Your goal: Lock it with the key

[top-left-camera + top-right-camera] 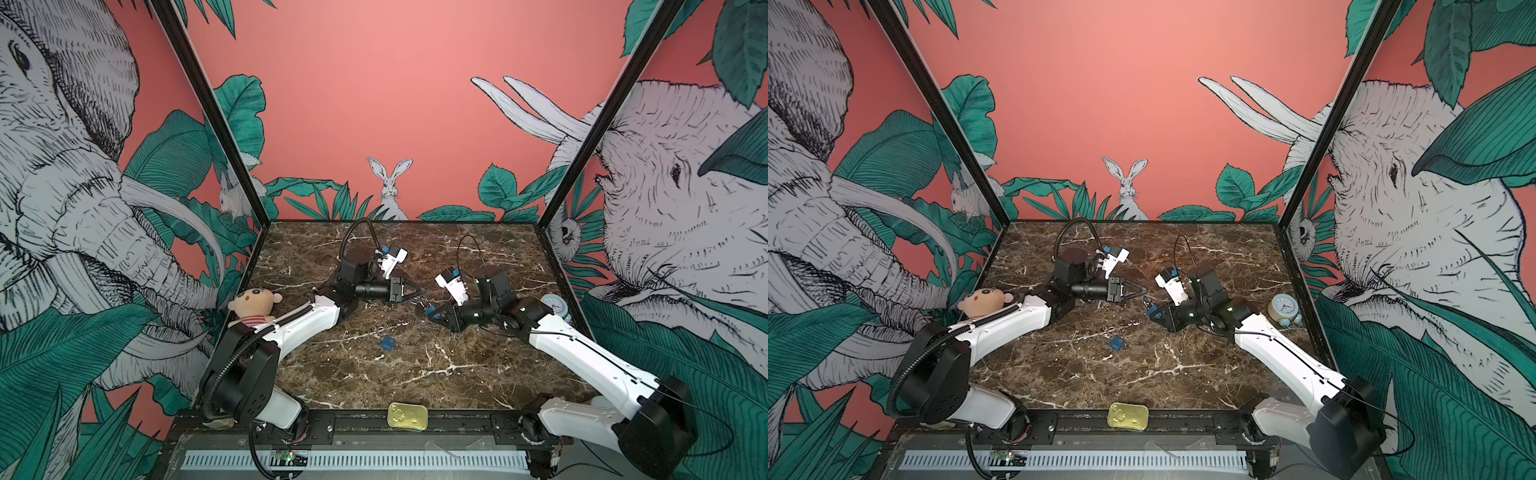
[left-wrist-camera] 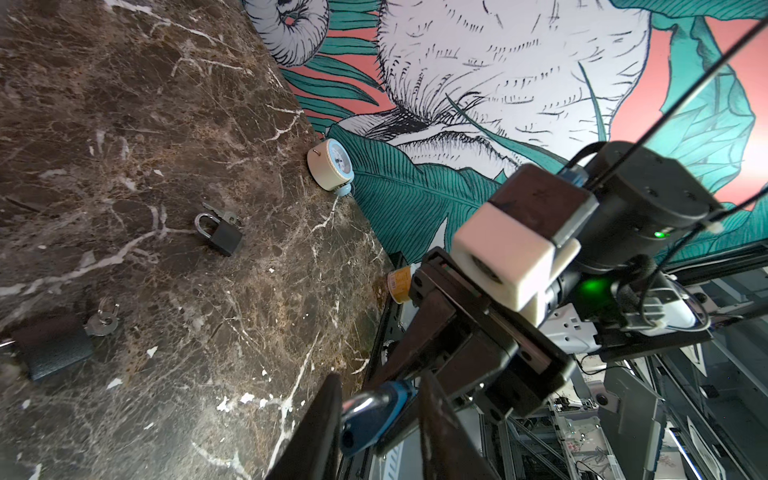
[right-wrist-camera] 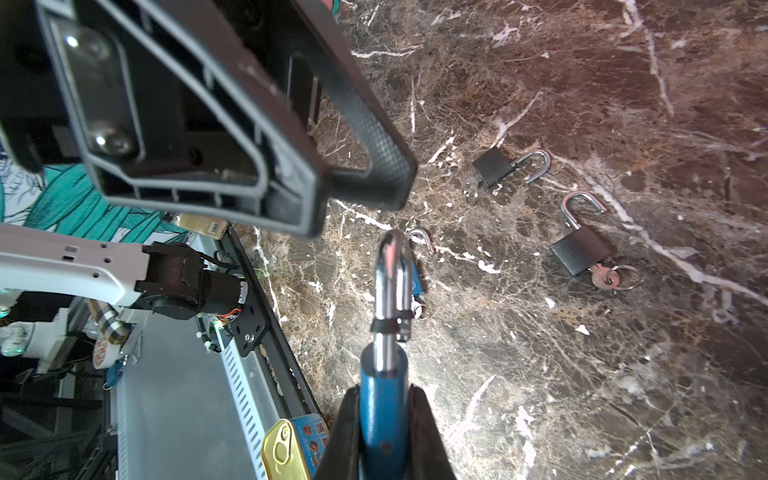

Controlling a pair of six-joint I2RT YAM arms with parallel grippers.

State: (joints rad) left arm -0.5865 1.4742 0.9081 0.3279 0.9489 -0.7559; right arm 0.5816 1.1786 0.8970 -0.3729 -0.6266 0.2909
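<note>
My right gripper (image 3: 383, 390) is shut on the body of a blue padlock (image 3: 380, 411), held above the marble table near its middle. The steel shackle (image 3: 392, 270) stands open, its free leg clear of the body. My left gripper (image 2: 380, 376) is open right at the shackle end, and the padlock (image 2: 374, 415) shows between its fingers; contact cannot be told. Both top views show the two grippers (image 1: 419, 291) (image 1: 430, 313) tip to tip. A key (image 3: 604, 280) on a ring sticks out of an open black padlock (image 3: 579, 251) lying on the table. No key shows in the held padlock.
A second black padlock (image 3: 492, 166) and another blue padlock (image 1: 387, 343) lie on the table. A plush doll (image 1: 253, 305) sits at the left wall, an alarm clock (image 1: 555, 305) at the right wall, and a gold tin (image 1: 407, 415) on the front rail.
</note>
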